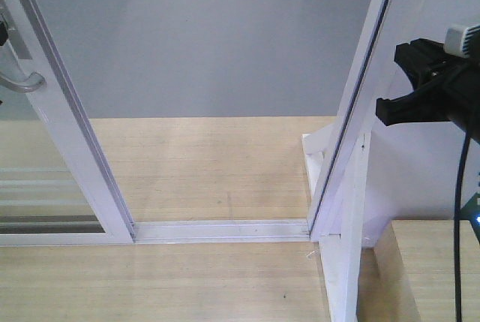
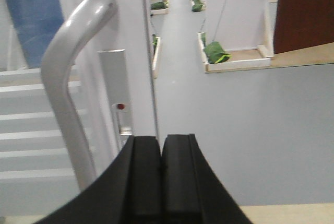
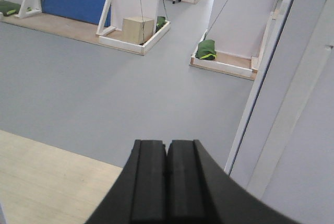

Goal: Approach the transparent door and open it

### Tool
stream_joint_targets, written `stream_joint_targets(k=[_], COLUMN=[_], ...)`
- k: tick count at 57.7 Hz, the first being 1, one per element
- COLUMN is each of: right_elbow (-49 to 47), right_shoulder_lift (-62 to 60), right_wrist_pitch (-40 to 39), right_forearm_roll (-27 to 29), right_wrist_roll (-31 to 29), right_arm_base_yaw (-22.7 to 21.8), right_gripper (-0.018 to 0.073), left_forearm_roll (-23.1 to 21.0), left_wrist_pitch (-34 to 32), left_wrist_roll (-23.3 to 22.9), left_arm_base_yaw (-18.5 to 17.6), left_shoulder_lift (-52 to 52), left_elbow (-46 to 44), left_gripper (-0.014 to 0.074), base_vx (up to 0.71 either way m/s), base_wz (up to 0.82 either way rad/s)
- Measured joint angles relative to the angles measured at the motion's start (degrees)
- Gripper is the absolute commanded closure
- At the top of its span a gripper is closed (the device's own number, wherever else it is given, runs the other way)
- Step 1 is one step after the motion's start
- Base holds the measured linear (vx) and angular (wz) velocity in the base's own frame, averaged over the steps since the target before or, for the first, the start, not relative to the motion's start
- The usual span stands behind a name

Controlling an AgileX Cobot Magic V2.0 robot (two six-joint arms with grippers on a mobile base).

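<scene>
Both arms' fingers (image 2: 162, 182) (image 3: 167, 182) pressed together, empty, beside upright transparent door (image 1: 67, 134) slid left.

Left end effector (image 2: 162, 179) fingers pressed together, right end effector (image 3: 167, 182) likewise closed, both empty

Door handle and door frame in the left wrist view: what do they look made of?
The handle looks like metal, satin silver-grey: a smooth bent tube with a soft highlight along the curve. The transparent door frame looks like white painted or coated metal, flat and matte with straight edges; plastic cannot be ruled out.
</scene>
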Motion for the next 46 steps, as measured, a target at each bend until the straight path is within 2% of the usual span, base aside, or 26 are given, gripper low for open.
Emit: stream_joint_targets(k=[8, 16, 30, 46], right_elbow=[0.0, 0.2, 0.6, 7.9], right_shoulder_lift=[-5.6, -11.3, -19.0, -26.7], right_wrist_pitch=[5.5, 10.6, 17.2, 17.9], right_forearm_roll=[0.8, 1.4, 1.6, 1.6], right_wrist_roll=[-1.1, -1.2, -1.2, 0.9], right_arm_base_yaw=[0.0, 0.0, 0.0, 0.0], right_gripper=[0.0564, 0.0564, 0.0564, 0.0564], left_forearm_roll=[6.1, 8.8, 9.4, 9.4], left_wrist_pitch=[5.7, 8.0, 9.7, 18.9], left_wrist_roll=[-6.3, -9.8, -12.6, -14.2], left_arm_base_yaw=[-3.9, -7.7, -13.2, -16.8], left_shoulder_lift=[-5.8, -12.7, -26.6, -42.0], left_elbow=[2.5, 6.8, 15.5, 20.6], left_gripper=[0.0603, 0.0603, 0.0603, 0.0603], base_vx=[0.0, 0.0, 0.0, 0.0], base_wz=[0.0, 0.0, 0.0, 0.0])
